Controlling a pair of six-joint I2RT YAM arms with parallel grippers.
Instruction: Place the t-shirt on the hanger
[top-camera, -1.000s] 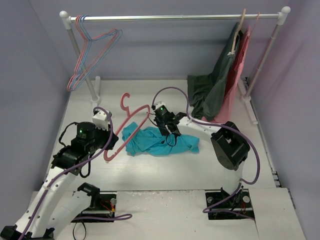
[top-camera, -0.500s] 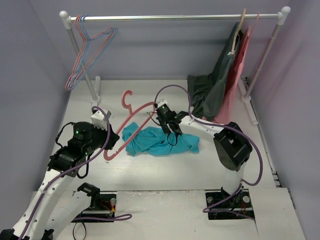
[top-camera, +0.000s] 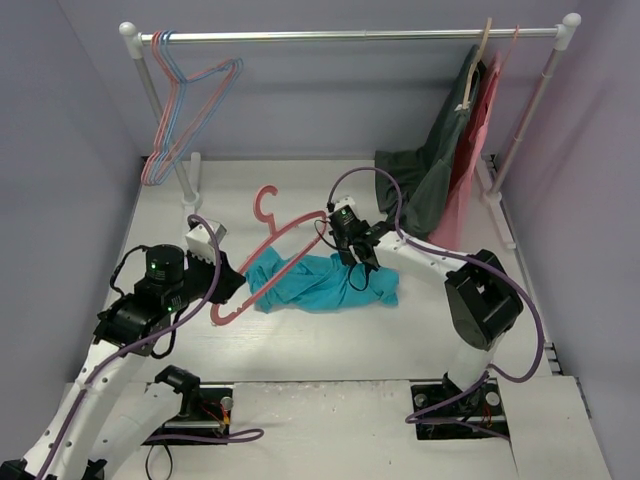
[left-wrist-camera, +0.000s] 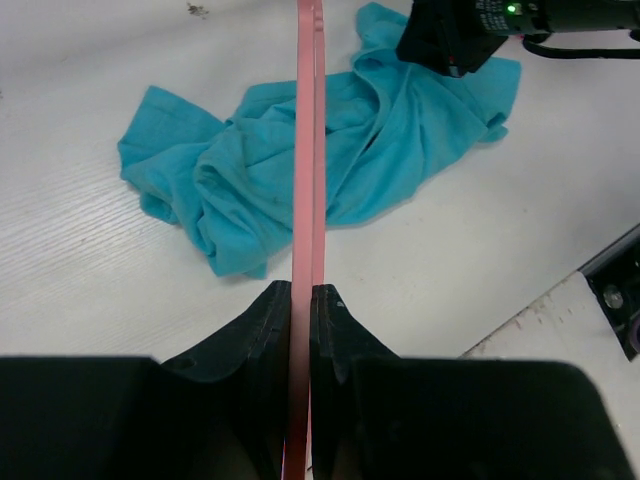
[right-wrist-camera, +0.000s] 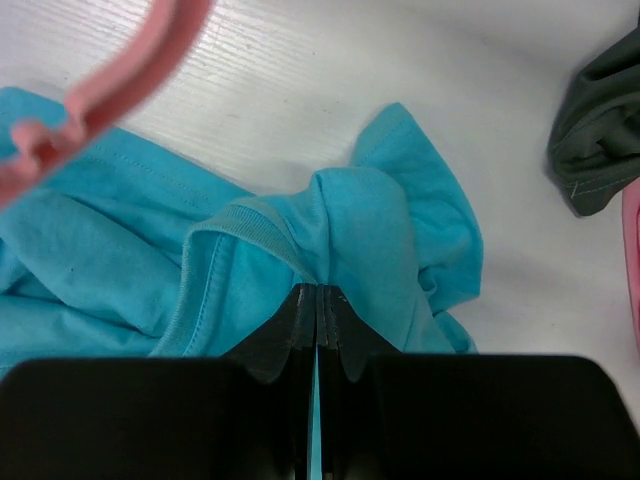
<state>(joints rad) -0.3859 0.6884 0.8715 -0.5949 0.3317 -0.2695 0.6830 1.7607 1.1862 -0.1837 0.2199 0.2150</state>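
Observation:
The teal t-shirt (top-camera: 325, 282) lies crumpled on the white table; it also shows in the left wrist view (left-wrist-camera: 300, 170) and the right wrist view (right-wrist-camera: 330, 240). My left gripper (top-camera: 232, 282) is shut on a shoulder arm of the salmon-pink hanger (top-camera: 285, 243), which runs straight up between its fingers (left-wrist-camera: 305, 150), held over the shirt's left part. My right gripper (top-camera: 357, 258) is shut on a fold of the shirt by the ribbed collar (right-wrist-camera: 255, 232), lifting it slightly. The hanger's end (right-wrist-camera: 110, 85) hovers blurred at upper left of the right wrist view.
A clothes rail (top-camera: 350, 35) stands at the back, with light-blue and pink hangers (top-camera: 185, 105) at its left end and a dark grey-green garment (top-camera: 430, 180) and pink garment (top-camera: 470, 160) at its right. The dark garment's hem shows in the right wrist view (right-wrist-camera: 600, 140).
Both grippers have shifted right. The hanger has moved right and slightly up over the shirt, and the right gripper has just closed on the shirt's collar fold.

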